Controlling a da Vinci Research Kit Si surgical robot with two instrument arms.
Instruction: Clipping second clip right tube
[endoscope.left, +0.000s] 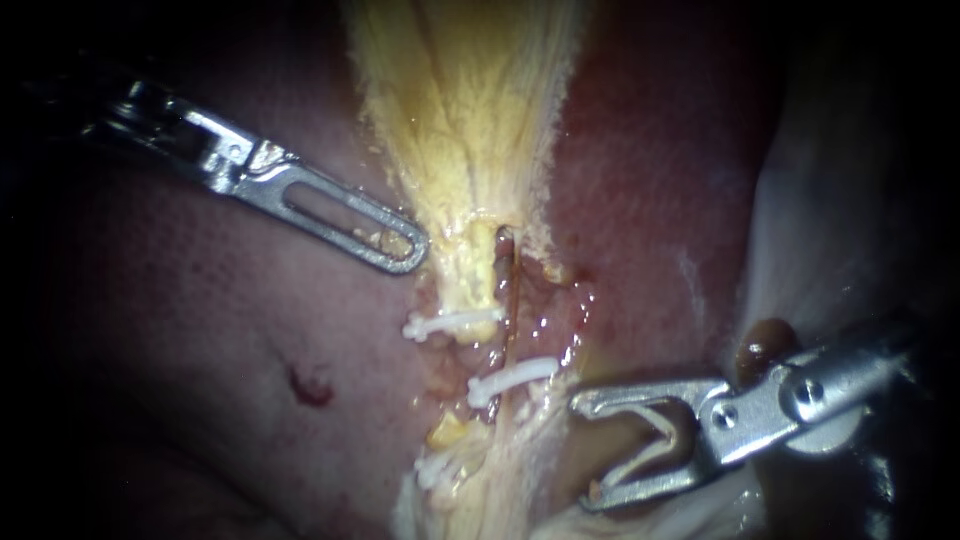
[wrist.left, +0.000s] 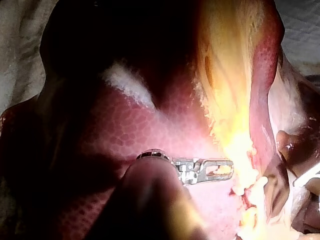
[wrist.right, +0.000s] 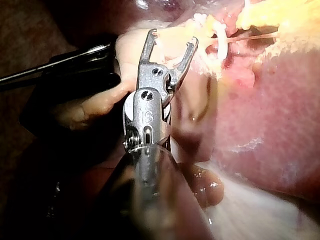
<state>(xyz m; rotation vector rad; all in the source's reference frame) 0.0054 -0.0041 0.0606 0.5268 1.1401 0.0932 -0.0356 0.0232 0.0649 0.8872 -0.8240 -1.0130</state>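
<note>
- Right tube (endoscope.left: 512, 290), thin and reddish, lies mid-scene with a white clip (endoscope.left: 510, 378) across it.
- Right instrument (endoscope.left: 585, 450), just right of it, has its jaws wide, carrying a loaded clip (endoscope.left: 640, 445).
- Left instrument (endoscope.left: 400, 243), jaws together, lies over the liver (endoscope.left: 200, 330), left of the yellow tissue (endoscope.left: 465, 120).
</note>
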